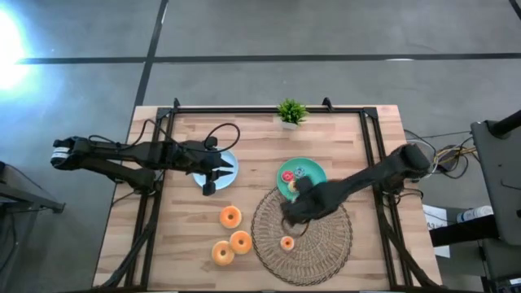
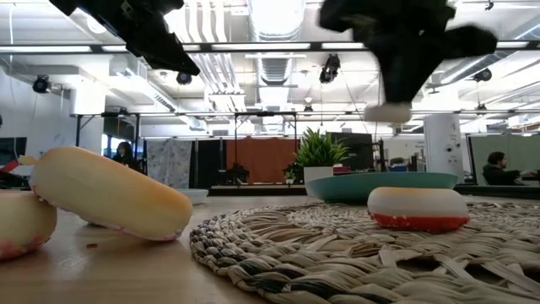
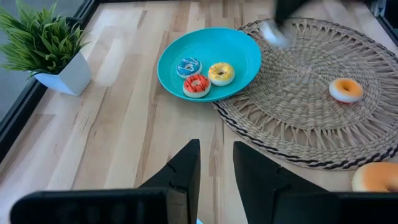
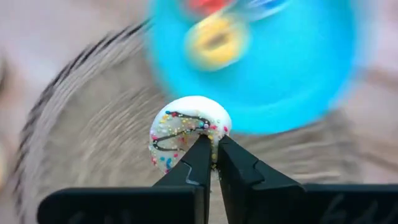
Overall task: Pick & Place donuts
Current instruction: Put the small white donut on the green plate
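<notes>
White donut gripped above mat.
A white sprinkled donut [image 4: 188,135] is pinched in the closed right gripper [image 4: 212,163], over the mat [image 1: 321,244] beside the teal plate [image 1: 312,167]. Left gripper [image 1: 213,181], part-open and empty, is held over the blue plate [image 1: 229,159].

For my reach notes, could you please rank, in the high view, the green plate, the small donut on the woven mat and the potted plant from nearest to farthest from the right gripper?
1. Green plate: beside the right gripper, just behind it.
2. Small donut: on the woven mat, just in front of the gripper; close to the plate's rank.
3. Potted plant: at the table's back edge, clearly farthest.
</notes>
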`<state>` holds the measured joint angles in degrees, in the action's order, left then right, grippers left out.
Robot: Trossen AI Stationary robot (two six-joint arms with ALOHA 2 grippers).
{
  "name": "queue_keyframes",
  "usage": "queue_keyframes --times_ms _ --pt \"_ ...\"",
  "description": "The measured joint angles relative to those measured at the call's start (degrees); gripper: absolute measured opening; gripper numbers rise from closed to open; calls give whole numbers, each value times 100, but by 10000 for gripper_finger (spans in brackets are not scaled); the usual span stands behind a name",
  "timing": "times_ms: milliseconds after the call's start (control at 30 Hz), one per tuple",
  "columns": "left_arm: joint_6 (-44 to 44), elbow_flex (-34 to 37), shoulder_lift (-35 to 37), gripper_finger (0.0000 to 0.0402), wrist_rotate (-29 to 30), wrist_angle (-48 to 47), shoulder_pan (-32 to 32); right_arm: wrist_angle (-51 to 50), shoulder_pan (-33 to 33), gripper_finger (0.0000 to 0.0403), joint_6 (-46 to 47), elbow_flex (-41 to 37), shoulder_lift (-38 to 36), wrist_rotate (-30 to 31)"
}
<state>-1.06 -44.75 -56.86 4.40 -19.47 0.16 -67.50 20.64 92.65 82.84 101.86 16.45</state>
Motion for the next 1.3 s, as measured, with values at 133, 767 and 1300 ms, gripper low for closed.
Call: queue_keyframes --times_ms 133,767,1300 --pt "75 2 0 71 16 253 8 -912 -455 13 79 -249 -633 123" --pt "702 2 -24 71 814 811 57 1428 -2498 13 -2639 -2670 -1168 -993" --pt "693 2 -23 71 1062 836 214 1982 -2861 79 -3327 -2640 -811 -882"
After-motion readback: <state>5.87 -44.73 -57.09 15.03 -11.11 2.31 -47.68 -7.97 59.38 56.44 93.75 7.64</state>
